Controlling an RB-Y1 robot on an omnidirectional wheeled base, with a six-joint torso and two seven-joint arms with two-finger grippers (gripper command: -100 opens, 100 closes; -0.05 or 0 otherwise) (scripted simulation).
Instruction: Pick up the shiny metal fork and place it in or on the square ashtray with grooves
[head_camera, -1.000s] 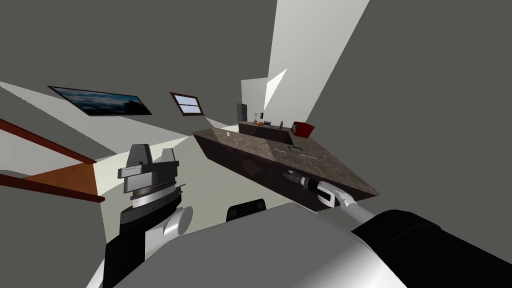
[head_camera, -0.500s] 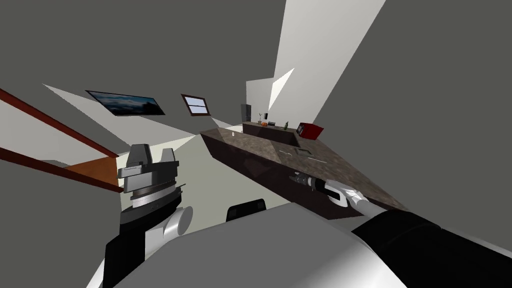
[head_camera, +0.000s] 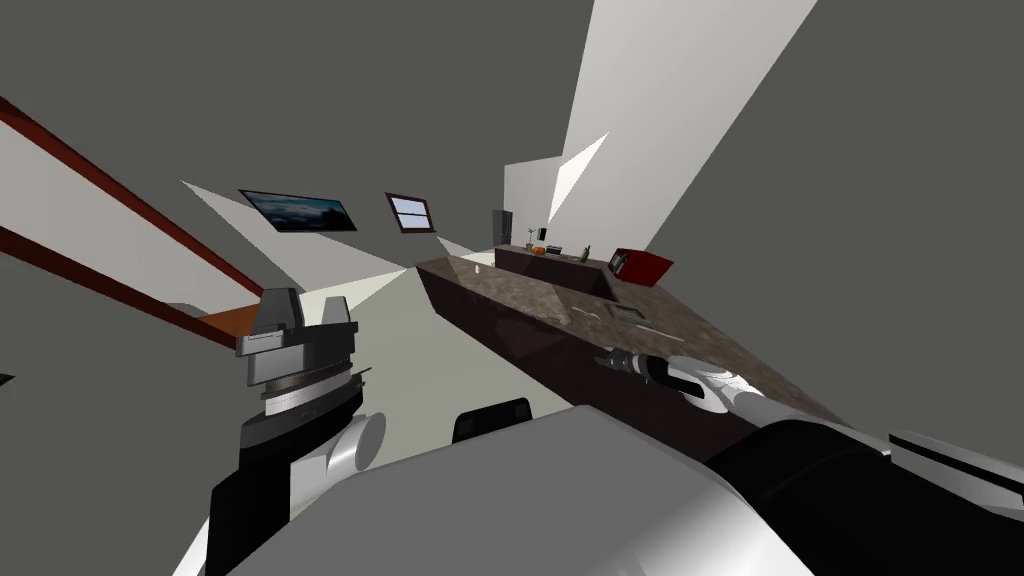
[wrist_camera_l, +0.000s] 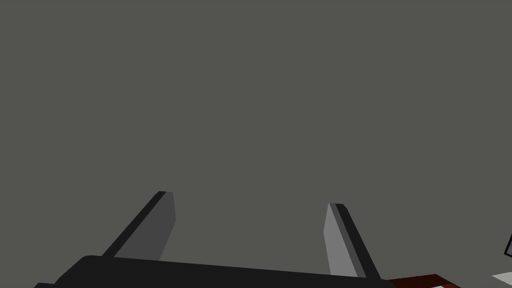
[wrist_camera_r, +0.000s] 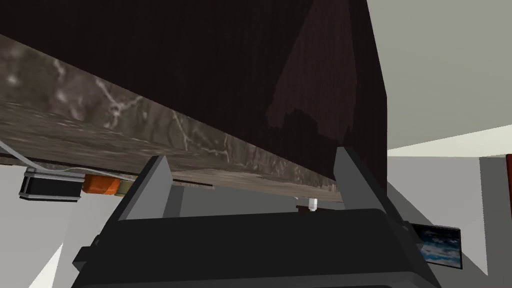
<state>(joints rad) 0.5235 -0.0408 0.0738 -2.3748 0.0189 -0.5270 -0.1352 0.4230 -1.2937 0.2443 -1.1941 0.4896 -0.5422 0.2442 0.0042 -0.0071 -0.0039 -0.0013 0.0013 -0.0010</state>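
A long counter with a brown marbled top (head_camera: 520, 290) and dark sides runs away to my right. A small square ashtray (head_camera: 627, 312) lies on it. A thin pale streak just nearer than the ashtray may be the fork (head_camera: 655, 328), too small to tell. My right gripper (head_camera: 603, 358) hangs in front of the counter's dark side, below the top's edge. In the right wrist view it (wrist_camera_r: 250, 153) stands open, with the marbled edge (wrist_camera_r: 100, 130) and dark panel close ahead. My left gripper (head_camera: 308, 305) is raised at my left, and its wrist view shows it (wrist_camera_l: 251, 198) open.
At the counter's far end stand a red box (head_camera: 645, 266), a small orange thing (head_camera: 553, 249) and a bottle (head_camera: 586, 254). Pale floor (head_camera: 400, 340) stretches left of the counter. A red-brown rail (head_camera: 120, 250) slants along the left wall.
The whole head picture has slid right and rolled, so I have turned. My right gripper has shifted a little right and slightly down in the picture, still by the counter's side. The left arm has not moved.
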